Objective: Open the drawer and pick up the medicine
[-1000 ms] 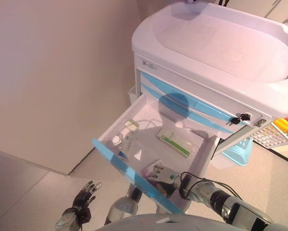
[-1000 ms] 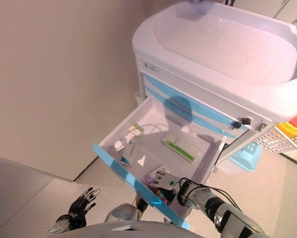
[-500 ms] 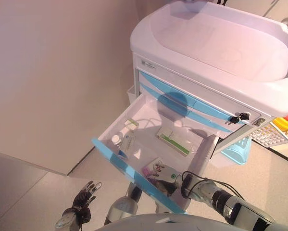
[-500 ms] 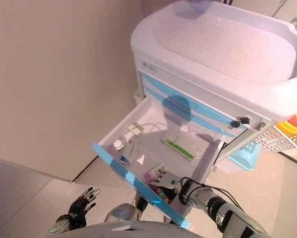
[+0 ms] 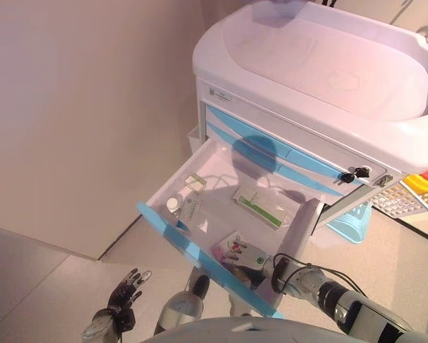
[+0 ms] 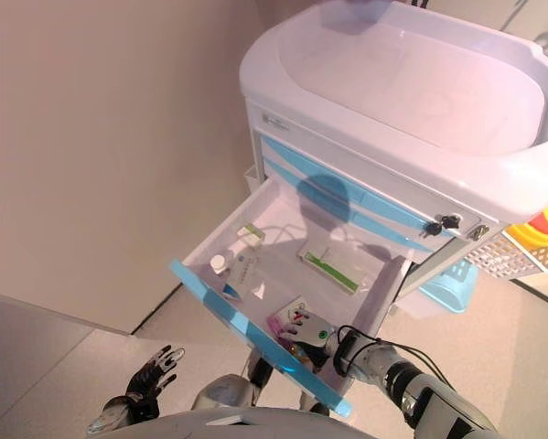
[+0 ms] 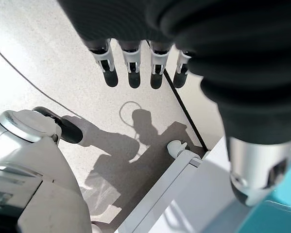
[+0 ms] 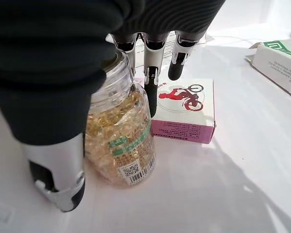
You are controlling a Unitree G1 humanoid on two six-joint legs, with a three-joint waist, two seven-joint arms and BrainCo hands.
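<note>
A lower cart drawer [image 5: 199, 256] with a blue front stands pulled out. A clear bottle of yellow capsules [image 8: 118, 141] stands upright on its floor near the front right corner. Beside the bottle lies a pink and white box [image 8: 184, 109]. My right hand [image 5: 251, 257] reaches into that corner. Its thumb [image 8: 58, 170] is on one side of the bottle and its straight fingers [image 8: 155, 63] reach past the bottle's top, over the pink box. The hand is open around the bottle. My left hand [image 5: 121, 301] hangs low beside the cart, open and empty.
Further back in the drawer lie a green and white box [image 5: 260, 206], a small white bottle [image 5: 172, 205] and a white packet [image 5: 191, 213]. Keys [image 5: 356, 174] hang from the cart's lock. A light blue basket [image 5: 349, 229] hangs at the cart's right. A wall [image 5: 71, 107] stands to the left.
The view has shifted a little. My right hand stays in the drawer's front right corner, hardly moved. The left hand has not moved.
</note>
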